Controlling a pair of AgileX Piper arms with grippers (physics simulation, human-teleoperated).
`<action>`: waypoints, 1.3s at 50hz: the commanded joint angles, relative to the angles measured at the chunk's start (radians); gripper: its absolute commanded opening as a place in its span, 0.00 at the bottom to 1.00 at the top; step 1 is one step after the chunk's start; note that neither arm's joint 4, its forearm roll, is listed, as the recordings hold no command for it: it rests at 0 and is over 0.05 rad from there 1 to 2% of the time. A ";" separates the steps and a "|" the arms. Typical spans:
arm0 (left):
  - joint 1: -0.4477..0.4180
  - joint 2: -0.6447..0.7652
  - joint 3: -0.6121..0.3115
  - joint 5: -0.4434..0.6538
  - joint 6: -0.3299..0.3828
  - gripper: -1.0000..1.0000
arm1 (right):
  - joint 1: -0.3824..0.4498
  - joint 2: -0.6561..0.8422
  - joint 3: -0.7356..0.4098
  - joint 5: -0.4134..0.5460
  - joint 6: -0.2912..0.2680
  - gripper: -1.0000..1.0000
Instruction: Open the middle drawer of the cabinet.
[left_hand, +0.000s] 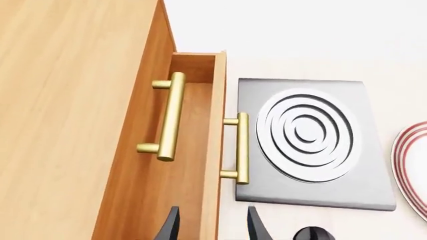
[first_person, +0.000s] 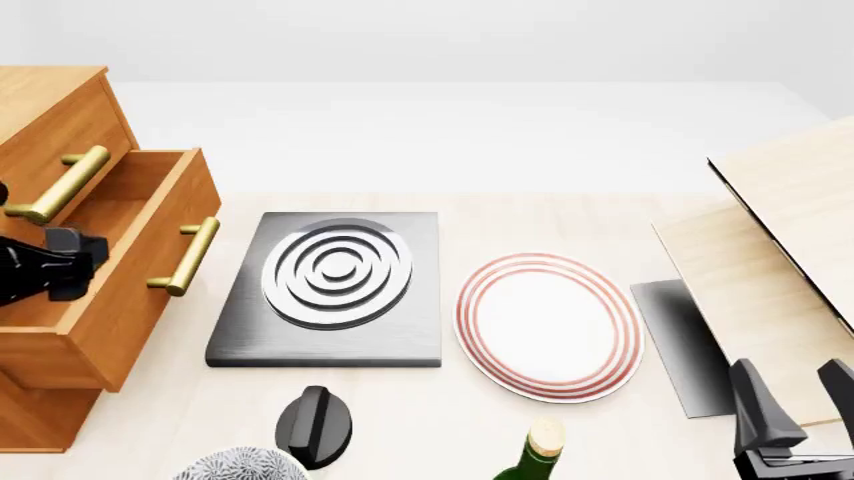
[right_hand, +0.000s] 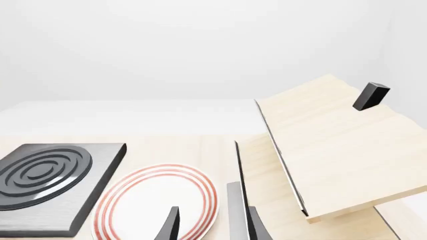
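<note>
The orange-brown cabinet (first_person: 47, 110) stands at the table's left edge. Its middle drawer (first_person: 140, 300) is pulled out, with its brass bar handle (first_person: 187, 255) facing the hot plate. The uppermost drawer's handle (first_person: 60, 185) sits further back, and that drawer is closed. The lowest drawer is mostly hidden under the open one. My left gripper (first_person: 74, 262) hovers over the open drawer. In the left wrist view it (left_hand: 212, 227) is open, its fingers either side of the drawer's front panel (left_hand: 215, 115), short of the handle (left_hand: 241, 147). My right gripper (first_person: 787, 420) is open and empty at the front right.
A black hot plate (first_person: 334, 285) with rings lies right beside the open drawer. A red-rimmed white plate (first_person: 547, 325) lies mid-table. A pale wood box (first_person: 787, 240) with a raised lid stands at the right. A black knob (first_person: 314, 425) and a green bottle (first_person: 534, 455) sit at the front.
</note>
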 joint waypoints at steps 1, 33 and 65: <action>0.001 0.026 0.020 -0.026 -0.022 1.00 | 0.001 -0.015 0.000 0.012 -0.005 1.00; 0.023 0.079 0.068 -0.082 -0.037 1.00 | 0.001 -0.008 0.000 0.005 -0.004 1.00; 0.043 0.152 0.129 -0.152 -0.029 1.00 | 0.001 -0.006 0.000 0.003 -0.004 1.00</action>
